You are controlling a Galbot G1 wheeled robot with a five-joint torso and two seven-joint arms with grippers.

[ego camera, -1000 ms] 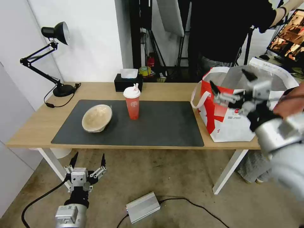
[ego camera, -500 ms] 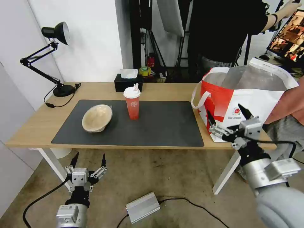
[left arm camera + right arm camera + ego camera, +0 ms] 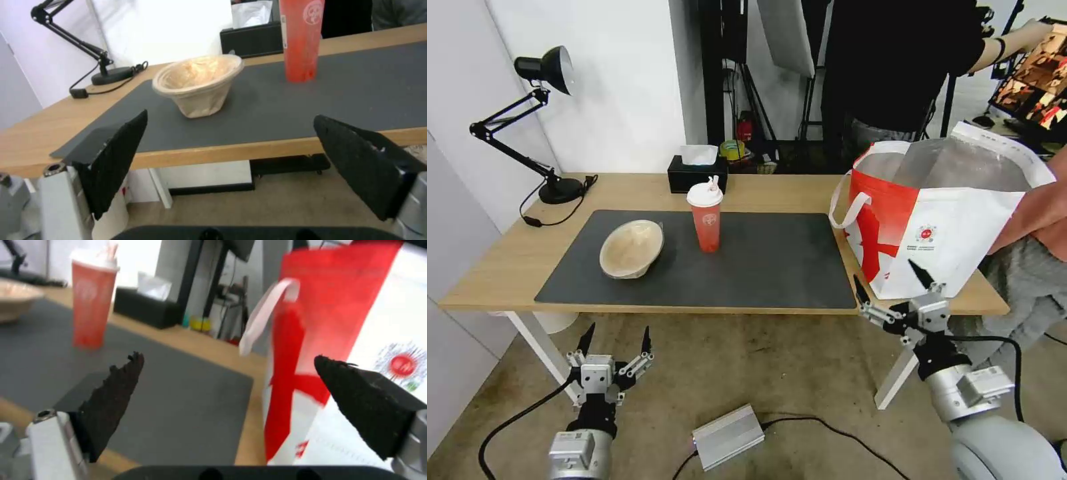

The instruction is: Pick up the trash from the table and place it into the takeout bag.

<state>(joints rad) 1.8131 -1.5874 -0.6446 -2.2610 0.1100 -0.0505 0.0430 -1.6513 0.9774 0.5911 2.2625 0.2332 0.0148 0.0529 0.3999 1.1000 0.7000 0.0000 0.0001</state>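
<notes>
On the dark mat of the table a beige pulp bowl lies tilted at the left, and a red drink cup with a white lid stands mid-table. The red-and-white takeout bag stands open at the right end. My right gripper hangs open and empty just off the table's front edge, by the bag's front corner. Just above table-top height in front of the table's left end, my left gripper is open with nothing in it.
A black tissue box sits behind the cup and a black desk lamp at the back left corner. On the floor lie a silver box and cables. A person stands behind the bag, and a bare arm reaches to its right side.
My right gripper has dropped from the bag's mouth, down past its front face, to just off the table's front edge, staying open. The left arm, bowl and cup have not moved.
</notes>
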